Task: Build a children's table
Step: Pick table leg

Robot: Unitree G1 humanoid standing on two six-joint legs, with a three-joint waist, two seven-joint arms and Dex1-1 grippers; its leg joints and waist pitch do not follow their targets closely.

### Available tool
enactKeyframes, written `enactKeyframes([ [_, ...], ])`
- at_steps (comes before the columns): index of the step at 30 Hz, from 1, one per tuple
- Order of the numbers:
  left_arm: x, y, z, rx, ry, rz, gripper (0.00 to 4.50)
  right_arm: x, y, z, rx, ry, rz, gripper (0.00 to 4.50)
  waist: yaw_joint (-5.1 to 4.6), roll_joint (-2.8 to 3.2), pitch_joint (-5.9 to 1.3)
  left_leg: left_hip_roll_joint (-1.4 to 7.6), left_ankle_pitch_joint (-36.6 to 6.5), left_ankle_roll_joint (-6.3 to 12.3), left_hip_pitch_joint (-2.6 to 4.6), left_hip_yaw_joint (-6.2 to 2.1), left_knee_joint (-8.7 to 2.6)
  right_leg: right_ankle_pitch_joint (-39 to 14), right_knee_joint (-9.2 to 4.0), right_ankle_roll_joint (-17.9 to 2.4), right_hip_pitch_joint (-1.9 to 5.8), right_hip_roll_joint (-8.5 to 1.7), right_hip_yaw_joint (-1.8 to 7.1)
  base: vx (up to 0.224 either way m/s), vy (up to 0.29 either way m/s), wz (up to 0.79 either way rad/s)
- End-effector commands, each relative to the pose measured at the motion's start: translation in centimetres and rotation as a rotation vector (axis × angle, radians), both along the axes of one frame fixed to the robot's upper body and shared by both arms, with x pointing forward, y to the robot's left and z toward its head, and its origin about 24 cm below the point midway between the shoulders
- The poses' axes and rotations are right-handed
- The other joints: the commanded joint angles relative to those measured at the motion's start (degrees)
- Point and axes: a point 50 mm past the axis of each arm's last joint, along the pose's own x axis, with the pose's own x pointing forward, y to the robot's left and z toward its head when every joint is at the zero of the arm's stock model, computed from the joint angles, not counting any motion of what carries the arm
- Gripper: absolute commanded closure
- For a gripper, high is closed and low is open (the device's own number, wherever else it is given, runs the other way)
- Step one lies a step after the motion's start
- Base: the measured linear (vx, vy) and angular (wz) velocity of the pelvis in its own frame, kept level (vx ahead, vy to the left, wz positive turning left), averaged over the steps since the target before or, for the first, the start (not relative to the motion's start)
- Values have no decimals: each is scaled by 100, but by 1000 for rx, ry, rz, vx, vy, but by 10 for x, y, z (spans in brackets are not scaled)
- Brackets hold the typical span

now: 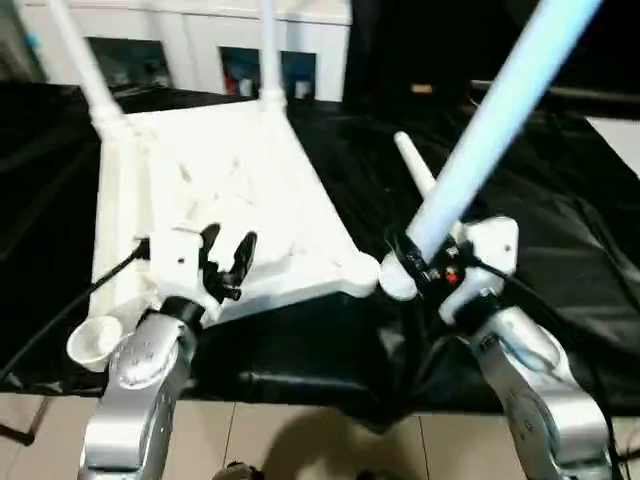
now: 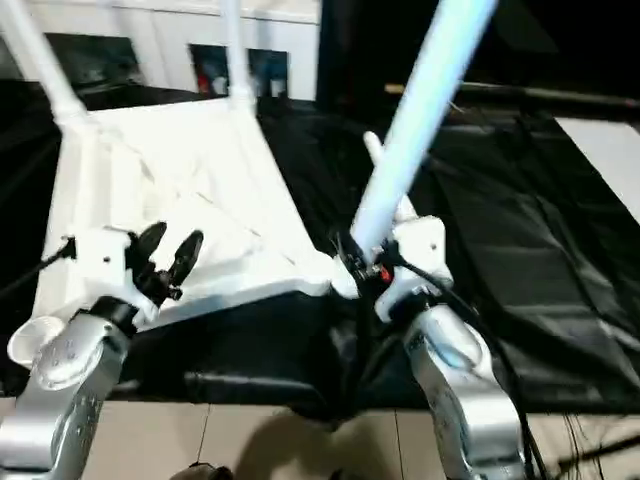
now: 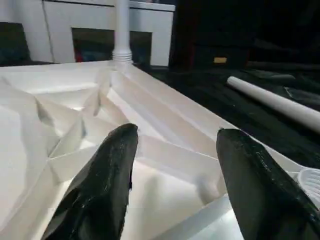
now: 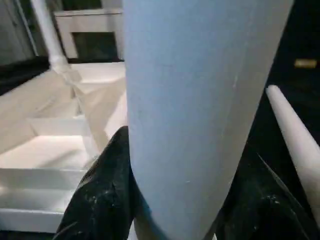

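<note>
A white plastic tabletop (image 1: 215,200) lies upside down, ribbed underside up, on a desk (image 1: 560,260) draped in black cloth. Two white legs already stand upright in its far corner sockets: one at the far left (image 1: 85,65), one at the far right (image 1: 268,50).

At the left, the near left corner socket (image 1: 95,340) of the tabletop is an open round cup at the desk's front edge. Just beside it, the left gripper (image 1: 228,255) hovers over the near edge of the tabletop. Its two black fingers (image 3: 107,175) are spread apart with nothing between them; the ribbed underside shows through the gap.

Toward the middle, the near right corner of the tabletop ends in a rounded socket (image 1: 360,272).

To the right of that socket, the right gripper (image 1: 420,262) pinches a third white leg (image 1: 500,110) near its lower end. The leg slants up and away to the right, and its lower end sits close beside the near right socket. Whether it touches the socket cannot be told.

Behind the right gripper, a fourth leg (image 1: 415,170) lies flat on the black cloth, apart from the tabletop.

Pale floor tiles (image 1: 330,445) show below the desk's front edge.
</note>
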Motion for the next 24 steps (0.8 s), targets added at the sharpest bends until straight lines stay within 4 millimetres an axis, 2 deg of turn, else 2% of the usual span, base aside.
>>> enactKeyframes([
  [1, -1, -6, 6, 10, -34, -20, 165, -1, -4, -1, 13, -2, -30, 267, 258, -52, -392, 95, -1566, 218, 16, -150, 282, -2494, -806, -822, 360, -890, 1259, 26, 95, -46],
  [2, -1, -6, 6, 12, -35, -19, 165, -1, -4, -1, 13, -3, -31, 267, 302, -110, -373, 51, -1565, 238, -107, -266, 474, -2798, -857, -791, 435, -1009, 1489, 26, 95, -46],
  [3, 0, -6, 6, 25, -39, -13, 165, -1, -4, 0, 15, -6, -38, 267, 419, -33, -361, 86, -1362, 156, -170, -527, 553, -3047, -855, -870, 463, -969, 1670, 36, 176, -65],
  [4, 1, -9, 4, 45, -33, 5, 165, -1, -3, 1, 42, -10, -40, 267, 335, -67, -373, 8, -913, 572, -383, -705, 203, -2364, -625, -1014, 561, -704, 1193, 37, 233, -50],
  [5, 2, -11, 5, 72, -46, 5, 165, -1, -2, 2, 47, -15, -38, 267, 263, 176, -460, 31, -300, 725, -218, -668, -103, -1751, -490, -1110, 444, -352, 876, 37, 233, -50],
  [6, 2, -12, 5, 78, -49, 9, 165, -1, -1, 3, 47, -16, -36, 267, 157, 221, -427, 97, -167, 1030, 94, -656, -302, -1386, -298, -1015, 69, 152, 518, 47, 256, -9],
  [7, 3, -16, 5, 74, -47, 3, 165, -1, 0, 3, 43, -19, -35, 267, -77, 351, -533, 279, 946, 1259, 385, -883, -253, -655, 200, -834, -145, 330, 179, 14, 241, 11],
  [8, 4, -17, 6, 77, -53, 3, 165, -1, 1, 3, 41, -21, -34, 267, -85, 460, -496, 419, 1219, 542, 220, -935, -326, -211, 238, -712, 10, 242, 61, 14, 241, 11],
  [9, 6, -18, 7, 61, -51, 2, 165, -1, 1, 3, 42, -24, -33, 267, -140, 497, -515, 638, 1284, -175, 323, -1055, -383, -187, 288, -559, -14, 165, 5, -26, 171, 5],
  [10, 7, -19, 8, 48, -48, 3, 165, -1, 1, 4, 43, -26, -33, 267, -173, 516, -533, 839, 1373, -349, 377, -1187, -428, -375, 367, -459, -47, 129, -37, -45, 101, 1],
  [11, 7, -19, 8, 43, -48, 3, 165, 0, 1, 4, 45, -26, -34, 267, -179, 528, -539, 1185, 1538, -285, 366, -1396, -550, -943, 622, -117, -148, 89, -107, -45, 101, 1],
  [12, 8, -19, 8, 38, -50, 2, 165, 0, 1, 4, 44, -26, -35, 267, -156, 512, -541, 1222, 1343, 128, 297, -1369, -571, -1205, 800, 84, -169, 43, -118, -75, 53, -2],
  [13, 8, -19, 8, 27, -48, 8, 165, 0, 1, 4, 45, -25, -35, 267, -134, 507, -564, 1086, 765, 487, 289, -1316, -602, -1222, 856, 37, -156, 55, -137, -104, 6, -1],
  [14, 8, -19, 8, -8, -42, 12, 165, 0, 1, 4, 46, -23, -34, 267, -151, 477, -575, 972, 461, 725, 315, -1291, -590, -1173, 830, -13, -130, 53, -124, -104, 6, -1],
  [15, 8, -19, 9, -24, -42, 13, 165, 1, 1, 3, 41, -22, -31, 267, -170, 435, -579, 761, 162, 1241, 338, -1254, -576, -931, 616, -237, -49, -14, -45, -126, -56, -4],
  [16, 7, -19, 9, -32, -44, 13, 165, 1, 1, 3, 37, -21, -29, 267, -164, 382, -574, 661, -22, 1471, 293, -1184, -530, -736, 456, -390, 22, -77, 38, -137, -116, -4],
  [17, 6, -20, 11, -27, -57, 3, 165, 2, 1, 3, 35, -22, -28, 267, -147, 149, -535, 301, -848, 1366, 30, -872, -403, -474, -2, -907, 246, -294, 221, -137, -116, -4],
  [18, 6, -21, 12, -35, -59, -3, 165, 3, 0, 4, 32, -26, -28, 267, 1, 26, -496, -190, -648, 994, -271, -443, 172, -631, -458, -1222, 464, -816, 310, -148, -154, -8],
  [19, 5, -21, 12, -32, -69, -6, 165, 4, 0, 5, 27, -35, -29, 267, 143, 54, -410, -43, -420, 425, -119, -543, 214, -2182, -606, -541, 335, -979, 422, -148, -147, -16],
  [20, 2, -22, 12, -23, -73, -16, 165, 7, -2, 6, 26, -38, -29, 267, 130, -35, -380, -23, -465, 287, -163, -564, 177, -2973, -612, -281, 379, -922, 400, -148, -147, -16],
  [21, 2, -23, 12, -19, -74, -19, 165, 7, -2, 6, 26, -38, -28, 267, 117, 67, -303, 54, -782, -62, -128, -592, 26, -4278, -647, -149, 348, -801, 223, -134, -90, -25],
  [22, 1, -23, 10, 8, -58, -37, 165, 9, -3, 6, 21, -40, -31, 267, 65, 115, -319, 122, -1562, -280, -29, -611, -156, -4639, -614, -139, 281, -586, 60, -104, -19, -26],
  [23, 1, -22, 8, 34, -45, -24, 165, 10, -4, 6, 20, -40, -32, 267, 5, 108, -308, 161, -1950, -380, -26, -619, -262, -4425, -568, -158, 277, -469, 3, -104, -19, -26],
  [24, 2, -22, 8, 28, -55, -22, 165, 11, -5, 6, 22, -38, -34, 267, -67, 152, -275, 196, -2749, -545, 22, -666, -386, -4235, -519, -173, 244, -340, -71, -91, 1, -16],
])
